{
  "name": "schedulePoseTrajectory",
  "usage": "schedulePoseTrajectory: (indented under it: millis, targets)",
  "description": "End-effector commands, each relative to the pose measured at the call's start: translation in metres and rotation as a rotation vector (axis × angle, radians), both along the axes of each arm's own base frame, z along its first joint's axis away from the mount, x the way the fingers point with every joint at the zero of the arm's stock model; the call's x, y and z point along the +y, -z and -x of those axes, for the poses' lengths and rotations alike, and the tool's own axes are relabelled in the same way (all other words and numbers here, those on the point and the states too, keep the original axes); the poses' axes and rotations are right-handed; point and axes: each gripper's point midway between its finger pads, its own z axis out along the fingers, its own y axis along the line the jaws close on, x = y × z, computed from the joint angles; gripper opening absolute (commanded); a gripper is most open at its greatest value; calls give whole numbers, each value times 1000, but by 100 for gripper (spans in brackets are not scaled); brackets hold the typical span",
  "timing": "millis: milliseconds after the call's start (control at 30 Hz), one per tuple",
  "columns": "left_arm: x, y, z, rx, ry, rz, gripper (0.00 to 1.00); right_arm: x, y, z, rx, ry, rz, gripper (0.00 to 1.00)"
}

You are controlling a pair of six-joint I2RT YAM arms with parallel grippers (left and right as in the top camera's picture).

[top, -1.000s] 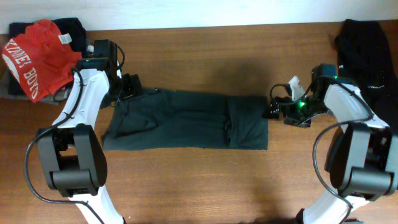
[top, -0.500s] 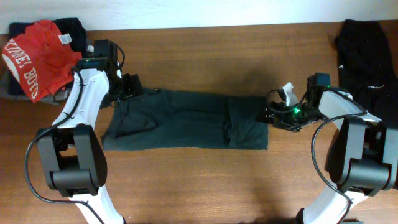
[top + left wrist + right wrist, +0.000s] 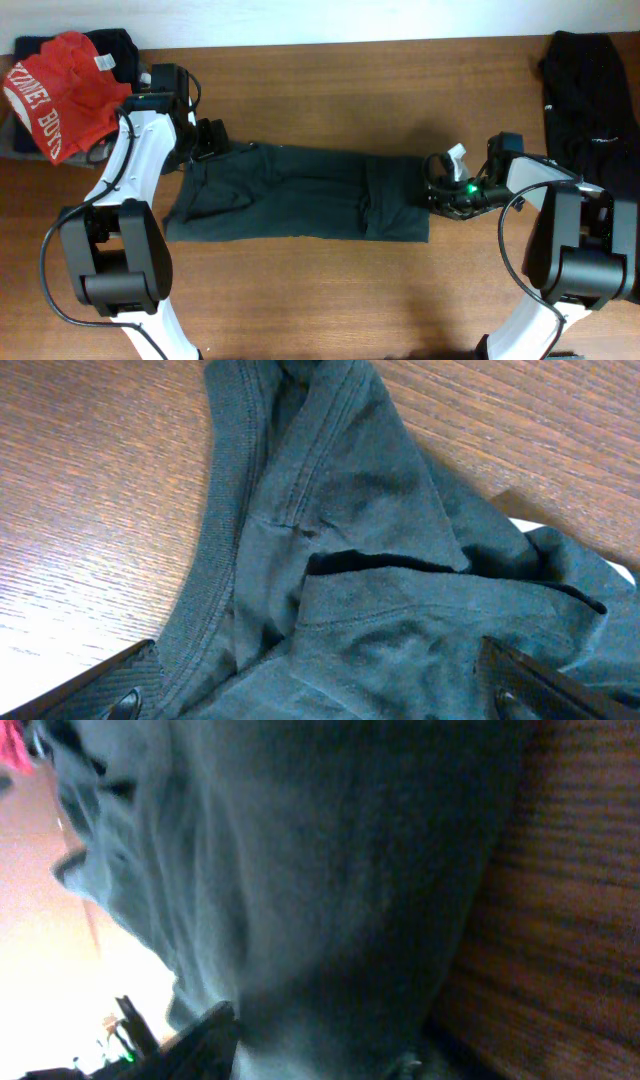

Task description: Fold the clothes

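Note:
A dark grey-green T-shirt (image 3: 300, 195) lies folded into a long strip across the middle of the table. Its ribbed collar (image 3: 215, 560) is at the left end. My left gripper (image 3: 212, 140) hovers over that collar end, open, its two fingertips standing wide on either side of the rumpled cloth (image 3: 400, 630). My right gripper (image 3: 432, 190) is at the strip's right end. In the right wrist view the green cloth (image 3: 330, 890) fills the space between its fingers (image 3: 205, 1030), which have closed in on the shirt's edge.
A red shirt with white lettering (image 3: 55, 90) lies on dark clothes (image 3: 115, 45) at the back left corner. A black garment (image 3: 590, 90) is piled at the back right. Bare wooden table (image 3: 320, 290) runs along the front.
My right gripper has slid left from beside the shirt onto its right edge, and its jaws have narrowed around the cloth. The left arm and the shirt's left end have not moved.

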Motion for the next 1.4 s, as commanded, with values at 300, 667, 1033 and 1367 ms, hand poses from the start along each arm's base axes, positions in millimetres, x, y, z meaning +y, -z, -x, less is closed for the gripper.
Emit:
schedulePoseTrajectory:
  millis: [300,667,1033,1367]
  targets:
    - [-4,-9,-4,-26,9,7,99,-10,18,1,71,62,53,4]
    - [-4,-9,-4,-25,9,7,99,-70,8,-4,173,130,311,4]
    - [-4,-9,-5,-27,9,7,99,-116,-50,-3,215,136,660,4]
    - [-4,-9,-6,-33,9,7,99,-71,-57,-3,187,21,869,4]
